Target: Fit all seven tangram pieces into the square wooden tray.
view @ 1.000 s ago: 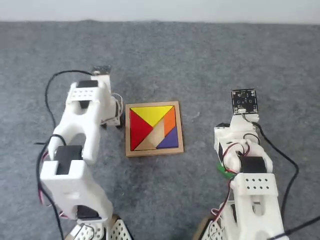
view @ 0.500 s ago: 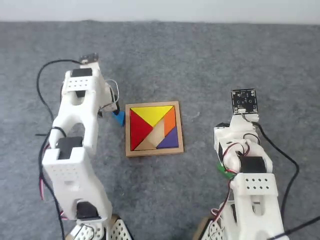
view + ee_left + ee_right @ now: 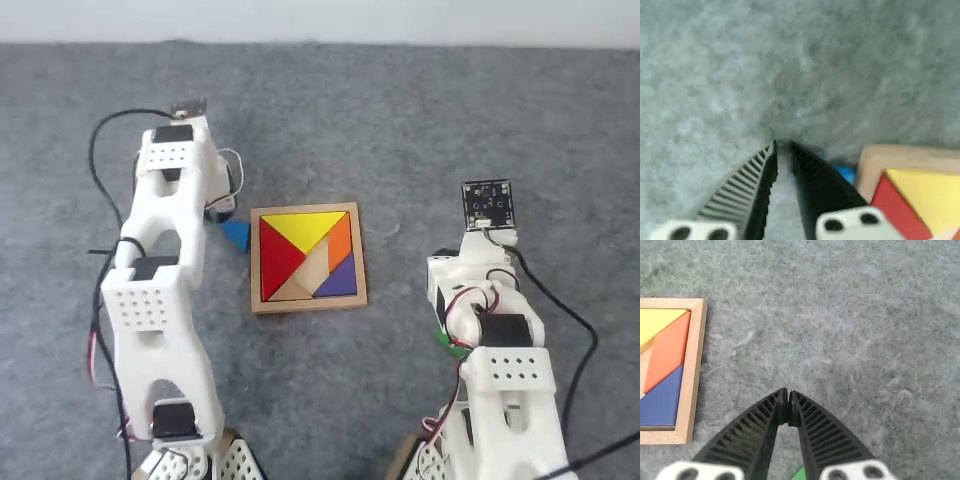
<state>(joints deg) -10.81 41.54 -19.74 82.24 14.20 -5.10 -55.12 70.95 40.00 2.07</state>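
Note:
The square wooden tray (image 3: 258, 300) lies mid-table and holds a yellow triangle (image 3: 300, 229), a red triangle (image 3: 277, 260), an orange piece (image 3: 341, 243) and a purple-blue triangle (image 3: 341, 278), with bare wood between them. A small blue piece (image 3: 236, 233) rests on the carpet against the tray's left side. My left gripper (image 3: 214, 207) is down at the table top, right at its left end; in its wrist view the left gripper (image 3: 783, 145) is open by a narrow slit with nothing inside, the blue piece (image 3: 845, 174) beside one finger. My right gripper (image 3: 788, 391) is shut over bare carpet, right of the tray (image 3: 696, 365).
A green piece (image 3: 443, 338) peeks out from under the right arm's base side, also seen as a green piece (image 3: 799, 473) below the right fingers. Grey carpet covers the table. Cables trail from both arms.
The left arm has swung and stretched farther away, uncovering the blue piece beside the tray. The right arm has not moved.

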